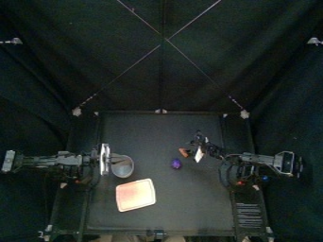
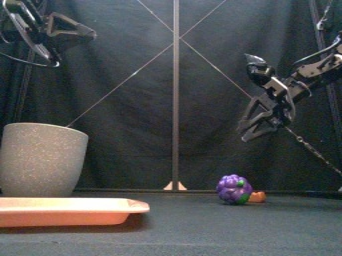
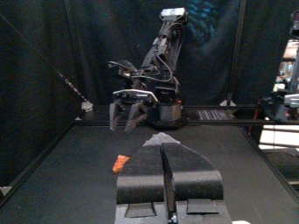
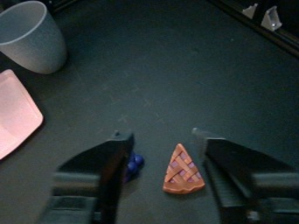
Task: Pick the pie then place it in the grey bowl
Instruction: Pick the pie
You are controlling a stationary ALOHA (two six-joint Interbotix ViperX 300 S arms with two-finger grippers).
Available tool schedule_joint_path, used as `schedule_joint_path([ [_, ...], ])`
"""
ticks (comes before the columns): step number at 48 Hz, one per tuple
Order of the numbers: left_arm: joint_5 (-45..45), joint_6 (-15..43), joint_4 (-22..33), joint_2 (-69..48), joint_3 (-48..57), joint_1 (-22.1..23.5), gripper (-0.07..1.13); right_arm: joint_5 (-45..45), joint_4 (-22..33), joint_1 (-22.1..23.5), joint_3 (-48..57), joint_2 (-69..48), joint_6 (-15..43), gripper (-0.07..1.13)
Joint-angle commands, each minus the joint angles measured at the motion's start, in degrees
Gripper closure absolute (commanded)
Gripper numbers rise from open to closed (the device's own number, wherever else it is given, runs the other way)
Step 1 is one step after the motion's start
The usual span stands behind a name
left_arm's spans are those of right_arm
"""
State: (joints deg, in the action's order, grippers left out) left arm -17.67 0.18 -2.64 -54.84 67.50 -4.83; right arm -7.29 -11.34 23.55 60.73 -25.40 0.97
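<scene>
The right tool [image 4: 160, 143] hangs in the air above the black surface [image 4: 176, 79]. Its two jaws are spread wide and hold nothing. In the right wrist view, the small wedge-shaped toy pie [image 4: 180, 169] with an orange lattice top lies flat on the surface, framed in the gap between the jaws. Neither jaw touches it. Just beside the toy pie sits a small round purple toy [image 2: 234, 189]. In the front view the pie shows only as an orange scrap at that toy's right side. Both things lie right of the surface's middle.

The tall grey speckled cup [image 2: 40, 158] stands upright on the left half of the surface, well apart from the toy pie, with its mouth open upward. The flat pink tray [image 2: 67, 210] lies near the cup, closer to the front edge, with nothing on it.

The left tool [image 3: 163, 144] is held at the left side, raised off the surface and close to the cup. Its jaws are pressed together so that only a thin seam shows between them, and they grip nothing.
</scene>
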Motion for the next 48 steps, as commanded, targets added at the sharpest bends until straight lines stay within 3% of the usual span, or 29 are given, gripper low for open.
schedule_joint_path([
  [1,-0.44,0.09,-0.09,0.26,-1.23,-0.18,1.03,1.41,0.26,0.26,-2.11,2.02,-0.18,-0.03],
  [11,-0.88,0.09,-0.26,0.26,-0.70,-0.26,1.03,10.63,7.12,0.53,-5.80,8.79,0.18,0.01],
  [28,-1.14,0.09,-0.26,0.26,-0.44,-0.62,1.03,20.30,11.87,2.55,-13.80,19.86,0.09,0.01],
  [48,-1.14,0.09,0.00,0.26,0.44,-1.67,1.03,26.89,13.10,3.08,-16.52,24.61,0.09,0.03],
])
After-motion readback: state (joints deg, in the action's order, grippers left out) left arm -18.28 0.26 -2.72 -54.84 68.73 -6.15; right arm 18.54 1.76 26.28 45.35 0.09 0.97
